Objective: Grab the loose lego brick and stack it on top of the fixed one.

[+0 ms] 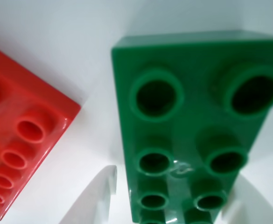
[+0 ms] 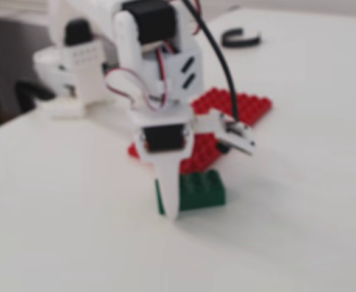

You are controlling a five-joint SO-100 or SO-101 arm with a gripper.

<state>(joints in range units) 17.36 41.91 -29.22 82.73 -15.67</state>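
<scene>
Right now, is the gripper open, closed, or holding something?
Gripper: open, its fingers on either side of the green brick, not yet clamped on it.

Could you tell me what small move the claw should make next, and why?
Probably close the claw on the green brick. In the wrist view a white finger shows on each side of the brick, which rests on the table beside the red baseplate, apparently ungripped.
</scene>
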